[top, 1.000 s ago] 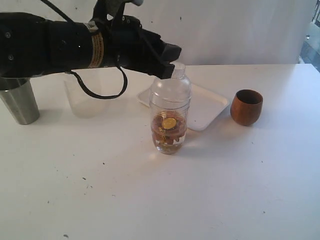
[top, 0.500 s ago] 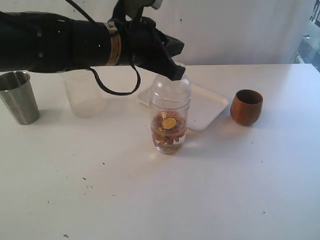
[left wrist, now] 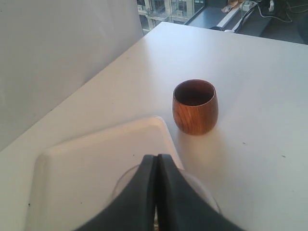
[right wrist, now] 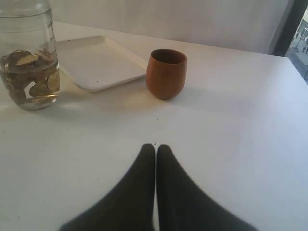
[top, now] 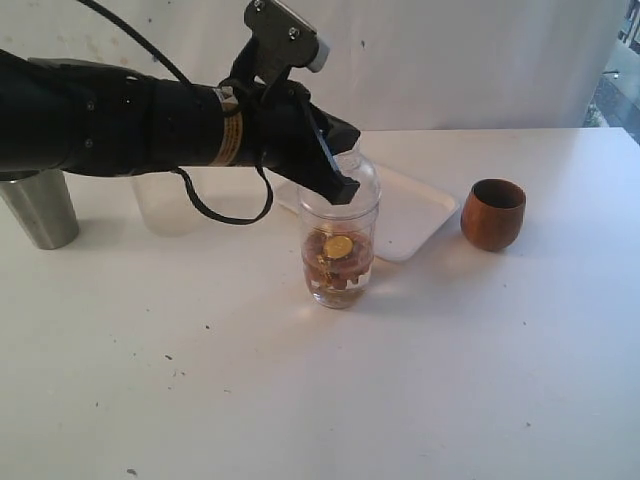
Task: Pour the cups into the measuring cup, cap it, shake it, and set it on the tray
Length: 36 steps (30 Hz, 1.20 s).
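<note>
The clear measuring cup [top: 338, 262] stands mid-table with gold and brown pieces in liquid; it also shows in the right wrist view [right wrist: 29, 62]. A clear domed cap [top: 365, 180] sits on its mouth. My left gripper [top: 343, 188] is shut, its tips resting on top of the cap [left wrist: 199, 190], nothing held between the fingers [left wrist: 166, 166]. The wooden cup [top: 493, 213] stands upright at the right. The steel tumbler [top: 40, 210] stands far left, partly behind my left arm. The white tray [top: 415, 215] lies behind the measuring cup. My right gripper [right wrist: 155, 146] is shut and held well above bare table.
A frosted plastic tub [top: 165, 205] stands between the steel tumbler and the tray, its top hidden by my left arm. The wooden cup [right wrist: 166, 73] sits just off the tray's corner [right wrist: 96, 60]. The table's right edge lies beyond it.
My left gripper came down onto the domed cap, and the cap now sits lower on the measuring cup. The arm dropped with it, covering the steel tumbler's rim.
</note>
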Available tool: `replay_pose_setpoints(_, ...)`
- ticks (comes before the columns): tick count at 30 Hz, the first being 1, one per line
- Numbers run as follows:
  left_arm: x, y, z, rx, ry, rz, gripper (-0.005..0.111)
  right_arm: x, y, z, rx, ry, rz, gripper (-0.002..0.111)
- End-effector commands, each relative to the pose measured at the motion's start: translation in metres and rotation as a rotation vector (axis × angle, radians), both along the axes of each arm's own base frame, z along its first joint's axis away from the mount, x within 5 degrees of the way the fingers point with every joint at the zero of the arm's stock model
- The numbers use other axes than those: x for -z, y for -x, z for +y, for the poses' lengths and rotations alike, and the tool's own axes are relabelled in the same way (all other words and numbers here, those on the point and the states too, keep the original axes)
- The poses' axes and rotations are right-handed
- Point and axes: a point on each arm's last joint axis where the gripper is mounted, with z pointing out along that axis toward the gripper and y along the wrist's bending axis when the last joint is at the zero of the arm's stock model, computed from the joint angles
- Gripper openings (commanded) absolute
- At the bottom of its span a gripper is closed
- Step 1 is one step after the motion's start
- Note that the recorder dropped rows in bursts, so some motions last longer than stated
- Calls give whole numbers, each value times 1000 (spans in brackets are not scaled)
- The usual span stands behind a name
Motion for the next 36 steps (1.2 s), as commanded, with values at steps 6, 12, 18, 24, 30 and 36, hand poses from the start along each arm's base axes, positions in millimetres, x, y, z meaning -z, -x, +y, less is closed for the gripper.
replay_pose_setpoints(6, 1, 4, 0, 17, -5, 5, 0, -1, 0, 0, -2, -4, -13, 1)
replay_pose_setpoints(12, 5, 3, -1, 22, 1, 23, 0, -1, 0, 0, -2, -4, -13, 1)
replay_pose_setpoints(18, 16, 0, -2, 12, -19, 42, 0, -1, 0, 0, -2, -4, -13, 1)
replay_pose_setpoints(24, 23, -1, -5, 21, -22, 63, 0, -1, 0, 0, -2, -4, -13, 1)
replay_pose_setpoints(30, 23, -1, -5, 20, -22, 63, 0, -1, 0, 0, -2, -4, -13, 1)
replay_pose_setpoints(36, -8, -1, -5, 24, 41, 3, 0, -1, 0, 0, -2, -4, -13, 1)
